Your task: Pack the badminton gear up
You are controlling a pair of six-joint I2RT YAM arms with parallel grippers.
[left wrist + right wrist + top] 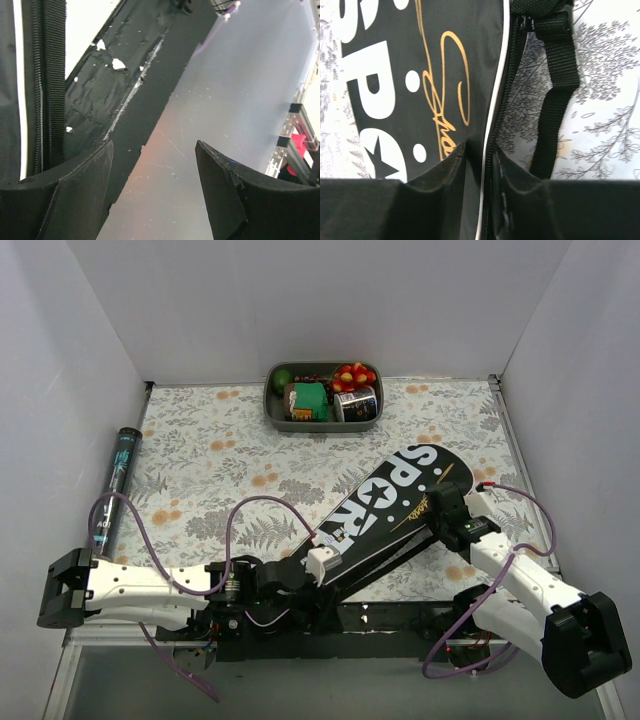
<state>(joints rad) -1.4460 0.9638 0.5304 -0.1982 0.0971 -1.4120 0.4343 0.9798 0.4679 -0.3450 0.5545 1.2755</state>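
Far left of the overhead view lies a black tube (118, 483). Lower centre, the left claw (154, 155) stands open on nothing beside the narrow end of the black cover (388, 512), which slants up to the right. The right claw (477, 157) straddles its zipped edge, fingers narrowly apart; whether they pinch is unclear. The cover's contents are hidden.

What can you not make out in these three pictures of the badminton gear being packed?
Rackets: seen in no view; the long black racket-shaped cover lettered SPORT may hide them.
Cover's narrow end: top view, under the left arm.
Printing on the slim black tube: top view, too small.
Whether the right jaws pinch the cover's zipped edge: right wrist view, too close to tell.
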